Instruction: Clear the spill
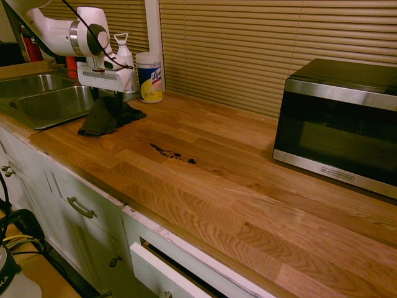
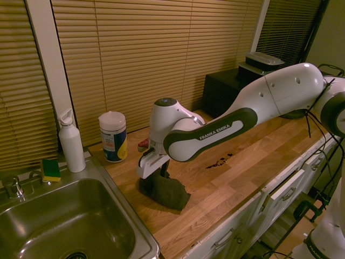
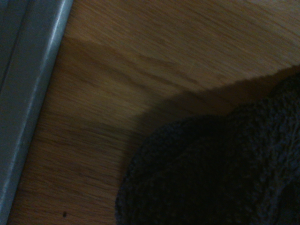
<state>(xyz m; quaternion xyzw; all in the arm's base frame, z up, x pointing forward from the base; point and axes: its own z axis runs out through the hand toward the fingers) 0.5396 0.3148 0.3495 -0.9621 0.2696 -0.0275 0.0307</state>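
The spill (image 1: pixel 172 153) is a short trail of small dark blotches on the wooden counter, also seen in the second exterior view (image 2: pixel 220 161). A dark grey rag (image 1: pixel 102 121) lies bunched near the sink, apart from the spill, and shows in the other views (image 2: pixel 164 191) (image 3: pixel 211 173). My gripper (image 1: pixel 107 102) (image 2: pixel 160 171) points straight down onto the rag. It is open, with its fingers standing on either side of the raised middle of the cloth.
A steel sink (image 1: pixel 37 118) lies just beside the rag. A wipes canister (image 1: pixel 149 76) and a white bottle (image 1: pixel 124 53) stand by the blinds. A microwave (image 1: pixel 341 124) sits at the counter's far end. A sponge (image 2: pixel 51 169) rests on the sink's rim.
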